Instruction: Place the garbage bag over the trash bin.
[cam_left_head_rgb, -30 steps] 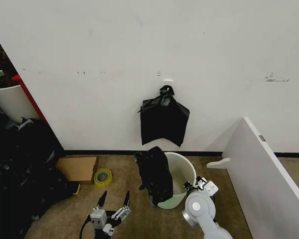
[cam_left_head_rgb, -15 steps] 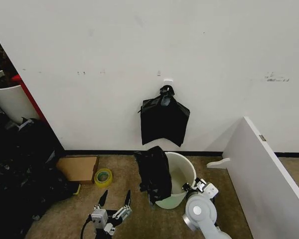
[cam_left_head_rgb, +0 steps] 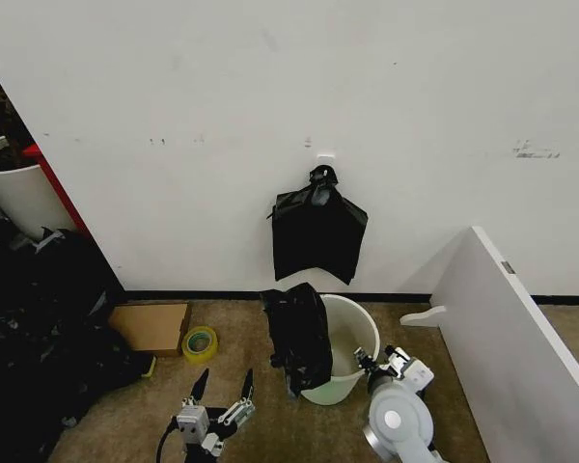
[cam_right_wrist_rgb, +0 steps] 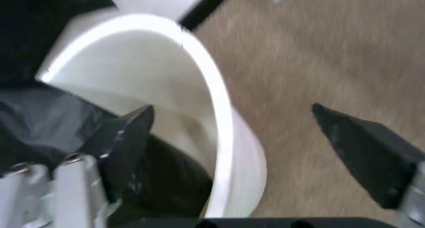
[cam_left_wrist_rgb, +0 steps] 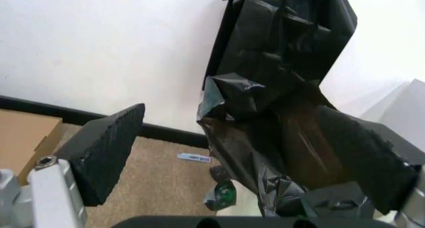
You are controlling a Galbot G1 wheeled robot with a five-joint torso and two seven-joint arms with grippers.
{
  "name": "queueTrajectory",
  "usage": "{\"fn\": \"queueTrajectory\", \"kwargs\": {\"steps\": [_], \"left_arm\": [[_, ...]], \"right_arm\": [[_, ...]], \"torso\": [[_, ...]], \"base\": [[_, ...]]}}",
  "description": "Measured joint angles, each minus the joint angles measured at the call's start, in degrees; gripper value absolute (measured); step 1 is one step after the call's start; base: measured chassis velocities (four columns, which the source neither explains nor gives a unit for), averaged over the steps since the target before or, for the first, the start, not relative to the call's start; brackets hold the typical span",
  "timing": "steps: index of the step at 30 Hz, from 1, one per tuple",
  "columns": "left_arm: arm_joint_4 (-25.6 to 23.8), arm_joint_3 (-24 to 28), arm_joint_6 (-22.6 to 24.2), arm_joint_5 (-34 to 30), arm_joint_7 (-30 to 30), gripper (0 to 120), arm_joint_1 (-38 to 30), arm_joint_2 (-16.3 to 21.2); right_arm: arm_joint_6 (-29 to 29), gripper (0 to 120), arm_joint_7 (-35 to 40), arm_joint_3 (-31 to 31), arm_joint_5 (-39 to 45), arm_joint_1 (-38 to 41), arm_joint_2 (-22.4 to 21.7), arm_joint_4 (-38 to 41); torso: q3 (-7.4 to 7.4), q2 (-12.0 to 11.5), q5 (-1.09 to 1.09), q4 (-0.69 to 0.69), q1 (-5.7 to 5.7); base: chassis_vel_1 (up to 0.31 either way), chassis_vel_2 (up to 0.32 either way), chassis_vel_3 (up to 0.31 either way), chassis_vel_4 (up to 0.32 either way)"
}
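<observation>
The crinkled black plastic garbage bag [cam_left_head_rgb: 297, 335] drapes over the round white plastic trash bin's [cam_left_head_rgb: 348, 333] left rim, seemingly loose, with the empty left gripper [cam_left_head_rgb: 221, 387] and right gripper [cam_right_wrist_rgb: 259, 153] both spread apart.

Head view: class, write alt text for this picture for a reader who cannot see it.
A crinkled black garbage bag hangs over the left side of the rim of a small white trash bin on a carpeted floor by a white wall. The open left gripper is low at the bin's left, the right gripper at its right rim.
</observation>
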Motion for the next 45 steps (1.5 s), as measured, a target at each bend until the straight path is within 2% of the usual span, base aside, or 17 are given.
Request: {"fn": "queueTrajectory", "kwargs": {"steps": [2, 3, 9, 10, 16, 18, 22, 27, 28, 32, 36, 39, 44, 45], "left_arm": [[-0.04, 0.03, 0.11, 0.07, -0.09, 100, -0.03, 0.01], [-0.36, 0.2, 0.97, 0.32, -0.5, 100, -0.25, 0.14], [-4.11, 1.18, 10.99, -0.28, -3.19, 100, -2.49, 2.43], [-4.11, 1.18, 10.99, -0.28, -3.19, 100, -2.49, 2.43], [-5.4, 2.24, 18.36, -1.45, -6.2, 100, -8.15, 4.77], [-5.29, 2.44, 19.04, -1.73, -6.45, 100, -8.95, 5.16], [-4.3, 2.89, 21.39, -3.48, -7.08, 100, -12.29, 6.34], [-2.85, 2.92, 21.66, -4.28, -7.11, 100, -13.73, 6.42], [-2.13, 2.92, 21.68, -4.48, -7.15, 100, -14.38, 6.37], [-0.73, 2.92, 21.8, -4.48, -7.16, 100, -15.11, 5.89], [0.25, 2.91, 21.8, -4.05, -7.16, 100, -15.24, 5.21], [0.8, 2.9, 21.91, -3.46, -7.22, 100, -15.02, 4.32], [1.16, 2.99, 22.01, -2.94, -7.23, 100, -15.09, 3.89], [1.4, 3.07, 22.03, -2.49, -7.23, 100, -15.37, 3.64]], "right_arm": [[0.13, 93, -0.24, 0.1, -0.54, -0.24, -0.2, 0.35], [0.6, 98, -1.28, 0.5, -2.53, -1.11, -0.98, 1.55], [1.94, 100, -6.77, 1.13, -12.53, -4.11, -3.57, 6.61], [1.94, 100, -6.77, 1.13, -12.53, -4.11, -3.57, 6.61], [5.06, 100, -15.21, 1.88, -20.8, -7.78, -5.25, 9.62], [5.68, 100, -16.49, 2.03, -21.94, -8.48, -5.46, 9.83], [7.4, 100, -26.55, 2.68, -29.15, -14.37, -8.11, 12.35], [4.9, 100, -35.45, 3.62, -32.47, -17.27, -11.85, 14.64], [3.27, 100, -38.43, 3.49, -33.09, -17.2, -13.68, 15.31], [-2.59, 100, -42.6, 1.42, -31.91, -11.8, -17.73, 15.63], [-6.07, 100, -44.37, -2.05, -31.29, -6.36, -19.39, 13.87], [-9.54, 100, -44.19, -7.39, -32.3, -0.36, -20.24, 10.23], [-11.25, 98, -42.25, -10.95, -33.11, 3.42, -20.19, 7.12], [-11.72, 96, -39.97, -12.69, -33.22, 5.47, -19.69, 5.25]], "torso": [[0.0, 0.0, 0.0, 0.0, 0.0], [0.0, 0.0, -0.01, 0.0, 0.0], [0.0, 0.0, 0.0, 0.0, 0.0], [0.0, 0.0, 0.0, 0.0, 0.0], [0.0, 0.0, -0.01, 0.0, 0.0], [0.0, 0.0, -0.01, 0.0, 0.0], [0.0, 0.0, 0.0, -0.01, 0.0], [0.0, 0.0, -0.01, 0.0, 0.0], [0.0, 0.0, -0.01, -0.01, 0.0], [0.0, 0.0, -0.01, 0.0, 0.0], [0.0, 0.0, -0.01, 0.0, 0.0], [0.0, 0.0, -0.01, 0.01, 0.0], [0.0, 0.0, -0.01, 0.01, 0.0], [0.0, 0.0, -0.01, 0.01, 0.0]], "base": [[0.0, 0.0, 0.0, 0.0], [0.0, 0.0, 0.0, 0.0], [0.0, 0.0, 0.0, 0.0], [0.0, 0.0, 0.0, 0.0], [0.0, 0.0, 0.0, 0.0], [0.0, 0.0, 0.0, 0.0], [0.0, 0.0, 0.0, 0.0], [0.0, 0.0, 0.0, 0.0], [0.0, 0.0, 0.0, 0.0], [0.0, 0.0, 0.0, 0.0], [0.0, 0.0, 0.0, 0.0], [0.0, 0.0, 0.0, 0.0], [0.0, 0.0, 0.0, 0.0], [0.0, 0.0, 0.0, 0.0]]}}
